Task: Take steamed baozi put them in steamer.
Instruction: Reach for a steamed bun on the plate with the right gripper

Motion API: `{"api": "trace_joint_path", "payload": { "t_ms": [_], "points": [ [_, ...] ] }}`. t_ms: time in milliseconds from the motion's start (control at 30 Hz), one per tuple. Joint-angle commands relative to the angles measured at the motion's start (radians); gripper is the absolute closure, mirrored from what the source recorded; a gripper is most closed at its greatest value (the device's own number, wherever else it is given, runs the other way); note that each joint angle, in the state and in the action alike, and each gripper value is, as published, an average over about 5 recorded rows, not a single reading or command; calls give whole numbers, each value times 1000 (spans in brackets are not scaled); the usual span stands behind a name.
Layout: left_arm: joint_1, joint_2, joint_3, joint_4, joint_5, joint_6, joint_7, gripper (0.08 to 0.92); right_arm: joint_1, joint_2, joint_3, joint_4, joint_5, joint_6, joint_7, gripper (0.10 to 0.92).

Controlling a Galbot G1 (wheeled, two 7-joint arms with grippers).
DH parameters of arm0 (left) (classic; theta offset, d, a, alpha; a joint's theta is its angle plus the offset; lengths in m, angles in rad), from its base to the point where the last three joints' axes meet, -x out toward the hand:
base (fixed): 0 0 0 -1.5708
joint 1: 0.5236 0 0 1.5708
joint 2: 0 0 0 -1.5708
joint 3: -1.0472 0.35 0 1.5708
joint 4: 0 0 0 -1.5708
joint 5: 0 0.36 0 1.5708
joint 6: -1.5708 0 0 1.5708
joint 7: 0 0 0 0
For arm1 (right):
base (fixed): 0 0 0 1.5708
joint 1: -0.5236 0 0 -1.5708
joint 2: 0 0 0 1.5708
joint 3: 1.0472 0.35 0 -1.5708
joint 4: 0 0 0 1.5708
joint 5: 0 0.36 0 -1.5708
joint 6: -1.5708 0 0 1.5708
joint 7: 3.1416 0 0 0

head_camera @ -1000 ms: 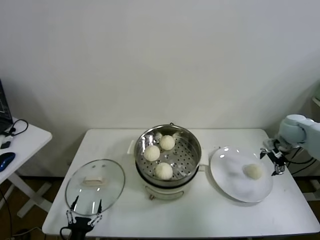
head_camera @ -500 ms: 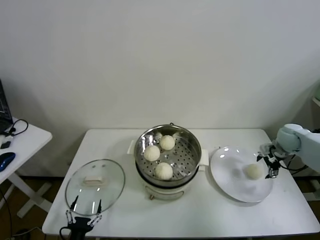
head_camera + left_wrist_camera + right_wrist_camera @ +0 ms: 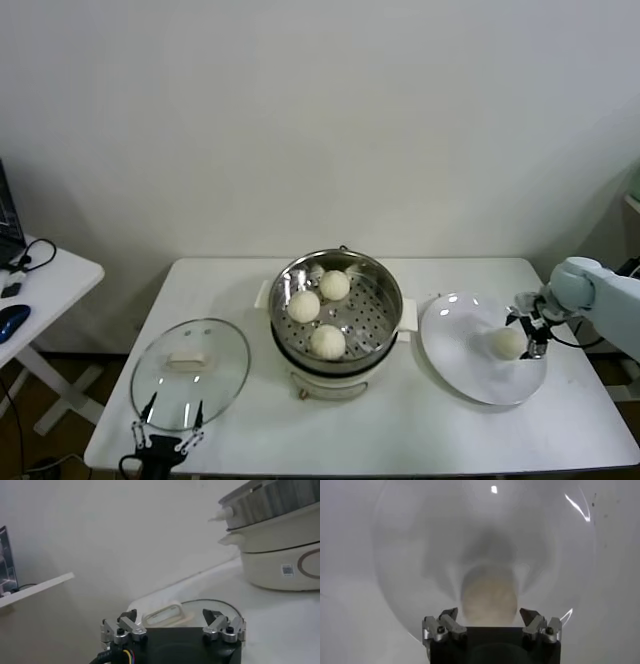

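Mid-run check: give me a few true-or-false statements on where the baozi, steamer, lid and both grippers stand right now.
1. Three steamed baozi lie in the steamer. True.
2. The white plate holds two baozi. False: it holds one.
3. The right gripper is open, with the plate's baozi between its fingers. True.
4. The glass lid sits on the steamer. False: it lies flat on the table, to the steamer's left.
5. The left gripper is over the steamer. False: it waits open at the table's near edge by the lid.
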Motion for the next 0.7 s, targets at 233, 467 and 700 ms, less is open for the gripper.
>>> {"api": "trace_joint_path", "payload": {
  "t_ms": [233,467,700],
  "points": [
    [1,-1,-3,-1,1,2,-1,177,-33,43,39,-55,-4,22,-5,241],
    [3,-2,-3,-3,1,0,-2,177,34,21,-17,-2,57,-10,-21,421],
    [4,-1,-2,-16,0,5,-1,177,494,-34,-434,224,352,-104,-39,457]
  ]
}}
